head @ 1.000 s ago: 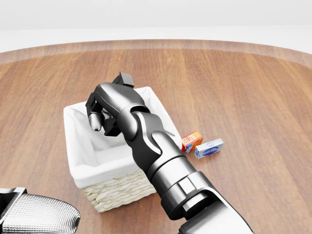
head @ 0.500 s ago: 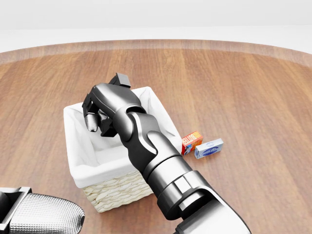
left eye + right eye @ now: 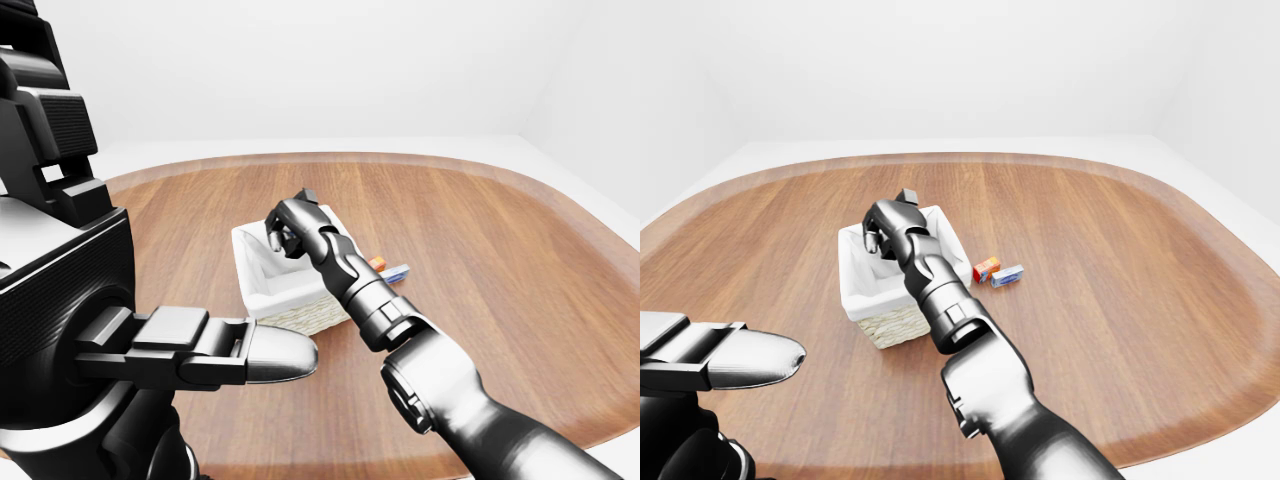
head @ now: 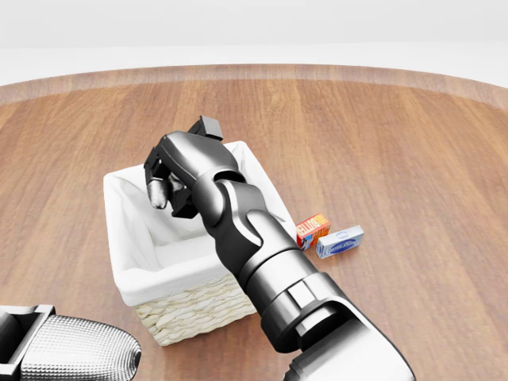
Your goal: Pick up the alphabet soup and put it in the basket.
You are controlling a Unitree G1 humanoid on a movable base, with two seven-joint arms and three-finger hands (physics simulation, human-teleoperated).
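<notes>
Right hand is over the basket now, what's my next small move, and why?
Probably lift the right hand straight up, clear of the basket. Its fingers look curled with no can visible between them, and the arm hides part of the basket floor, so clearing it would show whether the soup landed inside.

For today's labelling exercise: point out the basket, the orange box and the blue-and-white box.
basket (image 4: pixel 184 308), head view, woven wall.
orange box (image 4: pixel 313 231), head view, top face.
blue-and-white box (image 4: pixel 340 241), head view, top face.

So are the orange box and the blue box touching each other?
Touching, it seems: in the head view the orange box and the blue box meet at their near corners, with no wood showing between them.
</notes>
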